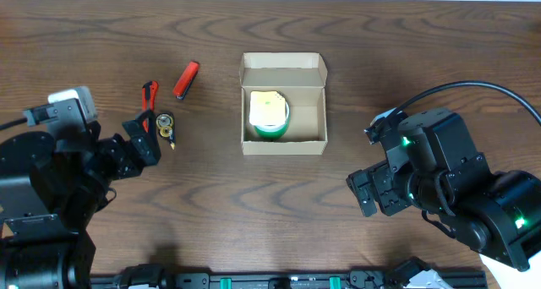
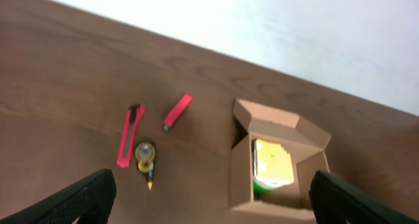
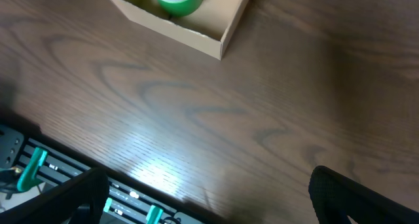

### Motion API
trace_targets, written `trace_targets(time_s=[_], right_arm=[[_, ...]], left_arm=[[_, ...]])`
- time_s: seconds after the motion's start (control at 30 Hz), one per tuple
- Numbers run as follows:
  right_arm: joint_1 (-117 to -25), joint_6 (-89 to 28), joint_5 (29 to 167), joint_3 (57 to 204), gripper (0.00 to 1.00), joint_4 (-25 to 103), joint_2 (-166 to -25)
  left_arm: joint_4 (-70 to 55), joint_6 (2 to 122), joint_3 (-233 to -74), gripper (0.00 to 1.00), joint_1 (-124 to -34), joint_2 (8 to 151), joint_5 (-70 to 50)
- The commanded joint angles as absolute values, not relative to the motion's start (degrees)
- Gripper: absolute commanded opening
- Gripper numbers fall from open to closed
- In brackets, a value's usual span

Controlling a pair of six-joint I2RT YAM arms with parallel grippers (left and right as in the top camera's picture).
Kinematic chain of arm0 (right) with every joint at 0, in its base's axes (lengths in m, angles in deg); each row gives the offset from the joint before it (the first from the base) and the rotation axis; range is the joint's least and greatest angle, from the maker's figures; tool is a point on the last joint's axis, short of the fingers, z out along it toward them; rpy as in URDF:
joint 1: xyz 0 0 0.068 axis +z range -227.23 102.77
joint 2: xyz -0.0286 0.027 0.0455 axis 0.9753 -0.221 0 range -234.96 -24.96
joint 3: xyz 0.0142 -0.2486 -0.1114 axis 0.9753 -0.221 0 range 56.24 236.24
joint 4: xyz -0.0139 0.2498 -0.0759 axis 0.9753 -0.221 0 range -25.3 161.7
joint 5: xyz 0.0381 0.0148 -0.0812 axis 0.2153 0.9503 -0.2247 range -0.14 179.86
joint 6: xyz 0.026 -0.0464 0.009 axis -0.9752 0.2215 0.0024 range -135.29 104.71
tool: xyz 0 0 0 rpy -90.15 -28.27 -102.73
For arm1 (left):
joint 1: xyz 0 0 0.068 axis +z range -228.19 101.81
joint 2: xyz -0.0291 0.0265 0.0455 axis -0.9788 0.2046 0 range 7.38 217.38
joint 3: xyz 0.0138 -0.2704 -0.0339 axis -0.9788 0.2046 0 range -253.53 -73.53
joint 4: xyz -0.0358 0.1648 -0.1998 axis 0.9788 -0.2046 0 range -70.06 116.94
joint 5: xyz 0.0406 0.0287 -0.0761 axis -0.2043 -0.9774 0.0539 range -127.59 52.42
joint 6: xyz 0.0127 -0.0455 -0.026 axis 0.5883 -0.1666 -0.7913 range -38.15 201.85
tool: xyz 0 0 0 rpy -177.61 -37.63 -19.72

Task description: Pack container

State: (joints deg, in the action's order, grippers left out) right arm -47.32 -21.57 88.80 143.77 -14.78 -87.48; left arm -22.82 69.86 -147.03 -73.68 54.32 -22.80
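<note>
the container [image 1: 283,103], a tan cardboard box, sits in the middle of the desk [image 1: 254,221], somewhat nearer the far edge than the near one. its lid flap is open and stands up along the far side, with the side tabs folded out. inside, pressed toward the box's left wall, is a green roll [image 1: 269,113] with a pale yellow top; the right part of the box floor is bare cardboard.

to the left of the box, well apart from it, three small things lie on the wood: a red cutter [image 1: 149,95], a short red stick [image 1: 186,79] angled toward the far edge, and a small yellow and black round thing [image 1: 166,124] just beside the cutter's near end.

the left pincer [image 1: 142,139] is near the left edge, close to the round thing but not touching it. in the left wrist view its two black fingers [image 2: 85,198] are spread wide with only desk and box showing between them, so it is released and grasps nothing.

the right pincer [image 1: 362,193] is toward the near right corner, well apart from the box. in the right wrist view its fingers [image 3: 353,194] are likewise far apart over bare wood, released, with the box's near right corner at the top of that view.
</note>
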Motion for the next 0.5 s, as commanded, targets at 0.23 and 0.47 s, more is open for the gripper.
trace_targets(time_s=[0.23,0.47], right_arm=[[-47.58,-20.78,88.39,143.62,0.99,-14.89,-87.55],[-47.58,-20.78,88.39,143.62,0.99,-14.89,-87.55]], left_arm=[[-17.44,76.16,-150.09,0.96,-73.39,71.21,-31.39],[-18.19,82.65,-162.35,1.0,-74.12,92.68,-31.67]])
